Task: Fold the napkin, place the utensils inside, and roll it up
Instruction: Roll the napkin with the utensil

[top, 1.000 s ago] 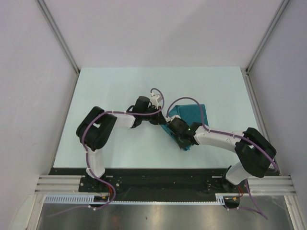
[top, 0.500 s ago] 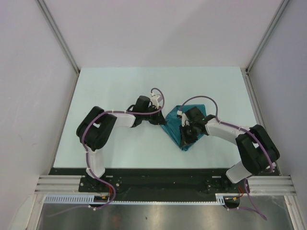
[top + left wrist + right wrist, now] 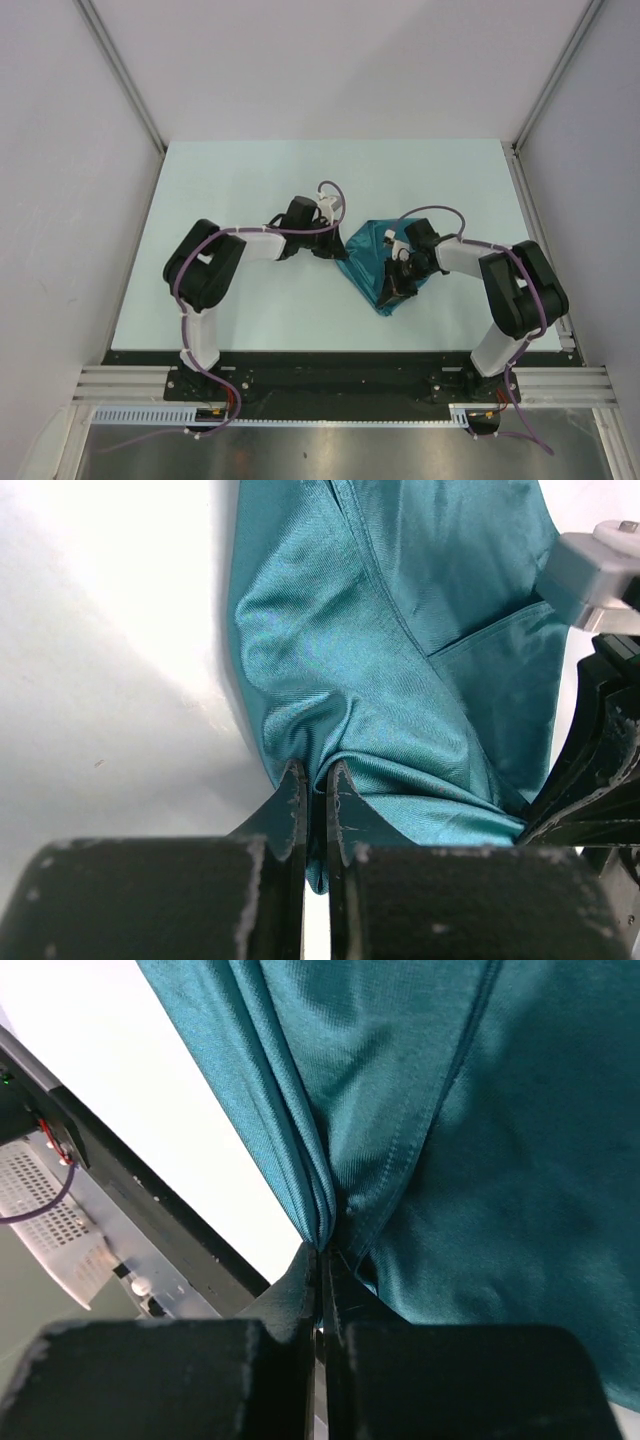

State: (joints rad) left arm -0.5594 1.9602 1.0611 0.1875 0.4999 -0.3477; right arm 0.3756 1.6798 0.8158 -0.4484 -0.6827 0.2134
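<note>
The teal napkin (image 3: 372, 262) lies bunched into a rough triangle in the middle of the table, its point toward the near edge. At the cloth's left corner my left gripper (image 3: 338, 246) is shut, a fold of napkin (image 3: 400, 710) pinched between its fingers (image 3: 292, 810). My right gripper (image 3: 392, 272) is shut on the near corner of the cloth, where gathered pleats of napkin (image 3: 440, 1130) run into its closed fingertips (image 3: 305, 1280). The utensils are out of view.
The white table (image 3: 250, 180) sits between grey walls, with a dark rail (image 3: 330, 358) along its near edge. That black table edge (image 3: 110, 1180) and a perforated metal strip (image 3: 50, 1215) show in the right wrist view.
My right gripper has closed on the cloth. The napkin has stayed a gathered triangle. The left gripper stayed.
</note>
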